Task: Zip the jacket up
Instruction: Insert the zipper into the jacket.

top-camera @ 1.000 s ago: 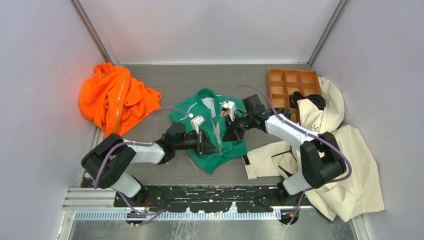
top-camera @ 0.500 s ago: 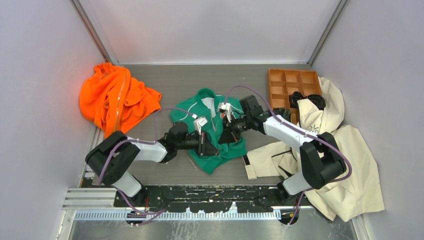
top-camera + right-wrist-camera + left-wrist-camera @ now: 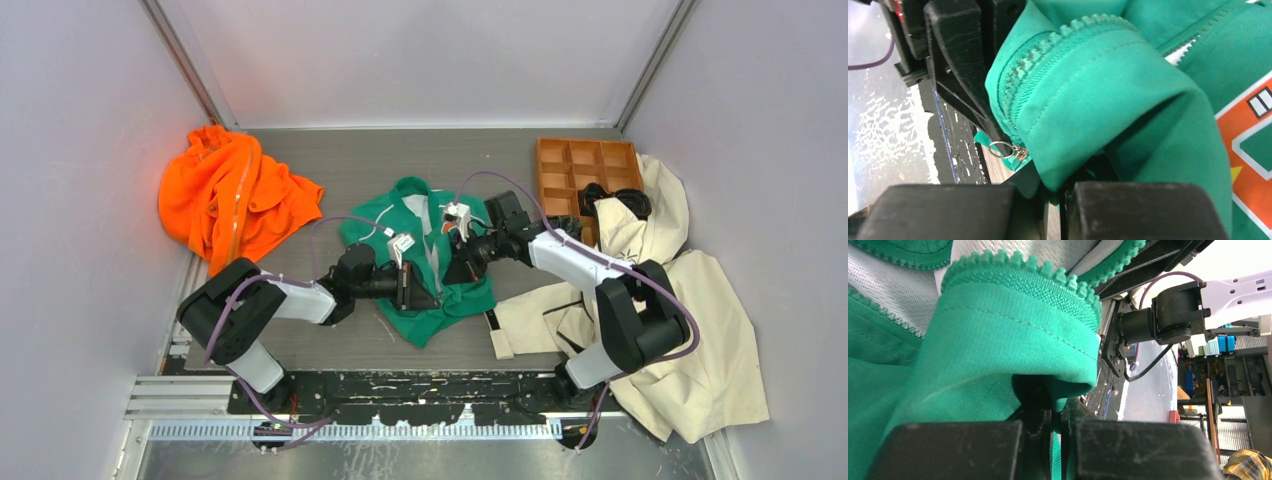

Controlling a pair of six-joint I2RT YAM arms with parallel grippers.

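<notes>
Since a second ago our left elbow has swung a little inward, and our right gripper (image 3: 466, 262) has dipped left and returned. From left to right: a crumpled orange garment (image 3: 235, 195) lies at the far left of the table (image 3: 370, 160), well apart from the work. Our left gripper (image 3: 415, 290) is clenched on a folded zipper edge of the green jacket (image 3: 368, 232), which lies mid-table between the arms. Our right gripper pinches the opposite edge, just beside the small zipper pull (image 3: 1010, 150). We judge the step is joining the two bottom ends: hold both edges taut and level so the teeth line up. Further right, a brown tray (image 3: 541, 180) and a cream coat (image 3: 690, 330) crowd our right arm.
</notes>
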